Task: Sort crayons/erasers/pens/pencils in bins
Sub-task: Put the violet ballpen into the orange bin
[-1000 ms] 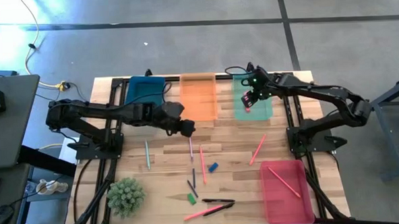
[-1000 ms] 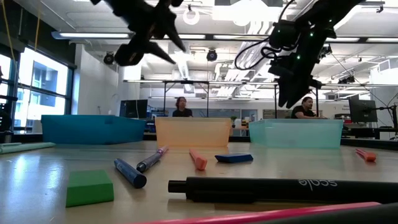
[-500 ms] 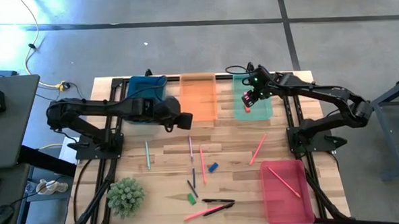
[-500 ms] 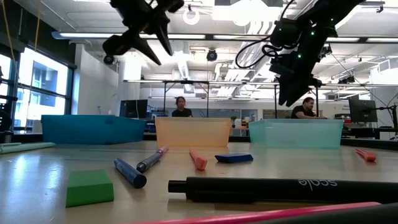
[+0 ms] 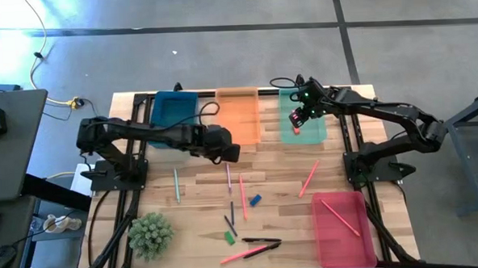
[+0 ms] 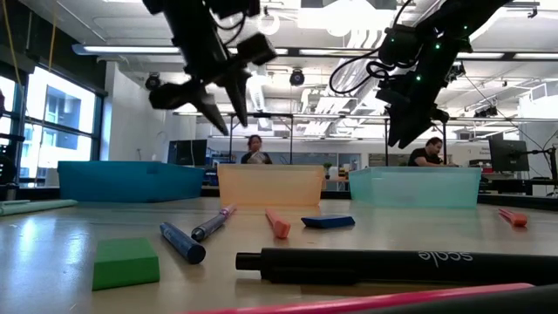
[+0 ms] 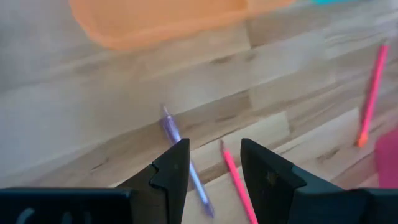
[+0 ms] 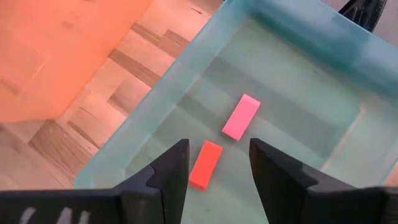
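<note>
A: Start at your left. The blue bin (image 5: 173, 109) sits at the far edge, and your left gripper (image 5: 231, 153) hangs over the bare wood just in front of the orange bin (image 5: 238, 116). Its fingers stand a little apart with nothing between them.

B: What lies under it?

A: A purple pen (image 7: 180, 149) and a pink stick (image 7: 236, 180), side by side on the boards. I'd judge both light, stiff and inclined to roll, so pinch across the barrel near the middle, or one end will droop.

B: And the erasers?

A: Moving right, the green eraser (image 5: 227, 238) lies near the front by the dark pens, and the blue eraser (image 5: 255, 200) sits mid-table. They're chunky and probably rubbery, so they should grip well; take each across its short width, flat sides against the pads.

B: The right side?

A: Your right gripper (image 5: 297, 122) hovers above the green bin (image 5: 301, 119), parted and empty. Inside that bin lie a red-orange eraser (image 8: 205, 164) and a pink eraser (image 8: 241, 116), close but apart. The red-pink bin (image 5: 342, 218) at the front right holds one pink stick.
</note>
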Available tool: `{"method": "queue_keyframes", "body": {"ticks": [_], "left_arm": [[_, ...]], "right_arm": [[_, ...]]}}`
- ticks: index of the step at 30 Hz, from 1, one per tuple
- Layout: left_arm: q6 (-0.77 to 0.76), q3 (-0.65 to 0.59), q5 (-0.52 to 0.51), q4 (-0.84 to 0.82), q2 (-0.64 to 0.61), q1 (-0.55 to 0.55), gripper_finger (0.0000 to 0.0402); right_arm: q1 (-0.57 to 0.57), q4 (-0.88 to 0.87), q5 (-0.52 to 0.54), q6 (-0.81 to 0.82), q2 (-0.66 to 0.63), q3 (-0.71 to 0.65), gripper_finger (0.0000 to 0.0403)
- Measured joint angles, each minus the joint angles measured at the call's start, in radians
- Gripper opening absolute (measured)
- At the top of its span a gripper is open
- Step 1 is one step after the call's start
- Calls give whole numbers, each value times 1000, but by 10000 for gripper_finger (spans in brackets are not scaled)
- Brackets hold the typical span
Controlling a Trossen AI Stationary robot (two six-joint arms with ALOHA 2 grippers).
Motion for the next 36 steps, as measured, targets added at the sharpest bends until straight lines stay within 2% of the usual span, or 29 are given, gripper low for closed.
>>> {"method": "queue_keyframes", "body": {"ticks": [14,24,36], "left_arm": [[14,0,65,99,183,1,183],[17,0,55,96,250,-4,171],[33,0,-7,59,279,-5,152]], "right_arm": [[0,5,0,0,0,0,161],[0,5,0,0,0,0,161],[0,6,-1,-18,0,0,161]]}}
